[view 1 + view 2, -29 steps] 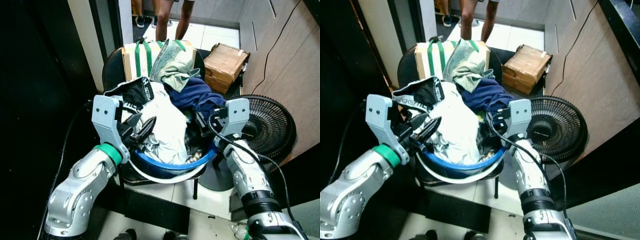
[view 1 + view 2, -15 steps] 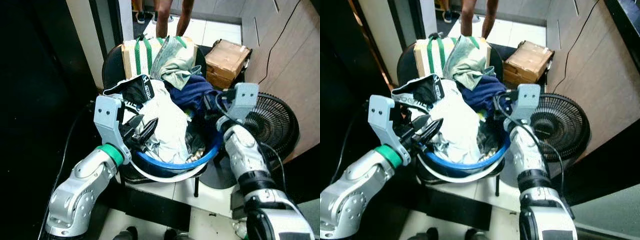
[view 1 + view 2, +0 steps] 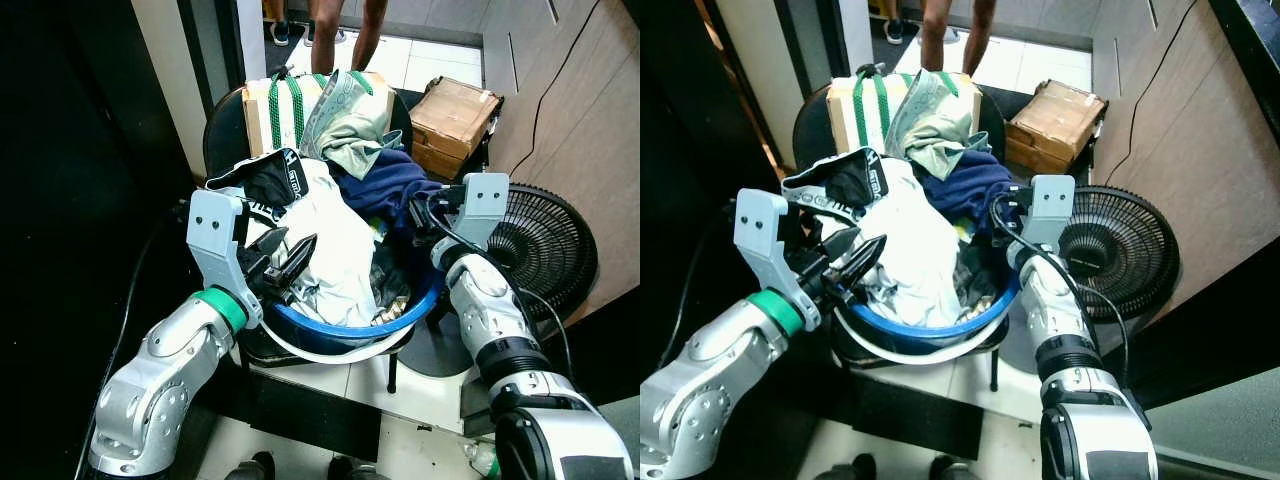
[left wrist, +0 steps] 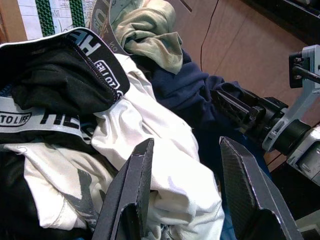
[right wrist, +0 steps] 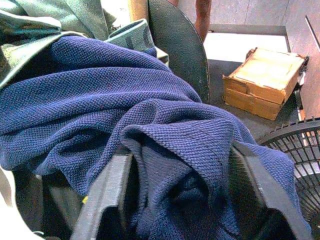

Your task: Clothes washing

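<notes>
Clothes: a heaped pile of laundry is carried in a round blue basin, which is set on a dark chair directly in front of the robot.
Left pincer: its two black fingers are spread apart and empty, poised at the near left edge of the pile just above a white garment; this looks like an approach made before a grasp.
Right pincer: its fingers are held wide on either side of a fold of a navy knitted garment; the cloth bulges between them, so it seems positioned to close on that fold.
Why both sides: the pile is flanked by the two arms, probably so the load can be gathered or steadied from both edges.
Top of pile: black underwear with a lettered white waistband lies toward the left, and a pale green cloth is draped at the back.
Behind the basin: a box with green straps is propped against the chair back.
Surroundings: a floor fan and a cardboard box stand on the floor to the right; a person's legs are seen further back.
</notes>
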### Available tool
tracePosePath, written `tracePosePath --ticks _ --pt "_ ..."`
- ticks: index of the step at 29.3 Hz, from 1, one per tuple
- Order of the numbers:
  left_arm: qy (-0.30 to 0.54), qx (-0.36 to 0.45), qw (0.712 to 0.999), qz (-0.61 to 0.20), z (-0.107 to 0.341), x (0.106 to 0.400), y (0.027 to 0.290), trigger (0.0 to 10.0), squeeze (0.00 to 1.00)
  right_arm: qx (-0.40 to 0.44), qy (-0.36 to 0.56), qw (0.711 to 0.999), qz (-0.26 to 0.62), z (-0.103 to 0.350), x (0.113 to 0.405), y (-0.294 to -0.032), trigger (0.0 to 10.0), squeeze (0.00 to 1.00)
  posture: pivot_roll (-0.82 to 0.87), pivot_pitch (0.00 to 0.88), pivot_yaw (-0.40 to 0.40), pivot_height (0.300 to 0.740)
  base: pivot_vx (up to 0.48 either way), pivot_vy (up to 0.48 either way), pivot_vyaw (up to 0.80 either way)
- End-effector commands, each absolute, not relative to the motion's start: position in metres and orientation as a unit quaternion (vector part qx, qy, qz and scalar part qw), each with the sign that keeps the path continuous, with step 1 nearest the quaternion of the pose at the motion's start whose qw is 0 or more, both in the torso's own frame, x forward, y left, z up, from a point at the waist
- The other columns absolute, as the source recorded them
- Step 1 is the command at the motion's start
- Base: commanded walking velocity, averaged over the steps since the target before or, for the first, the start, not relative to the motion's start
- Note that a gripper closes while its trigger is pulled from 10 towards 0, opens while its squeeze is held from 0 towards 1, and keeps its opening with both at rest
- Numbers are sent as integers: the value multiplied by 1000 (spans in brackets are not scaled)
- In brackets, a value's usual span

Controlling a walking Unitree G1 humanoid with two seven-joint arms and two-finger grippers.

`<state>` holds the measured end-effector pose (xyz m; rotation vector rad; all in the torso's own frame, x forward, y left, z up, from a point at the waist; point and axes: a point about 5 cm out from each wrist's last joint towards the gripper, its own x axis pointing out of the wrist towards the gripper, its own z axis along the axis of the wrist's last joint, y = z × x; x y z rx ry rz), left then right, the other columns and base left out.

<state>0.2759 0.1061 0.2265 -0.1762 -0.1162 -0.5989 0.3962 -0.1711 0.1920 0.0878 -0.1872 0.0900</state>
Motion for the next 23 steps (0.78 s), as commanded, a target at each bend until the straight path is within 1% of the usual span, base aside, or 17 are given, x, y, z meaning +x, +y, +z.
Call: tracePosePath --ticks 1,19,21,23 --pt "-49 -87 949 -297 224 273 106 10000 0 49 -86 994 45 187 396 -171 0 0 78 243 44 740 0 0 0" --pt "-56 -84 949 -298 225 277 106 10000 0 61 -99 992 48 191 397 -174 0 0 73 206 45 740 0 0 0" --pt "-58 -83 949 -298 226 279 106 10000 0 62 -101 992 50 191 397 -174 0 0 71 194 42 740 0 0 0" --pt "-65 -81 949 -296 227 282 106 10000 0 76 -110 990 52 194 396 -174 0 0 64 163 31 740 0 0 0"
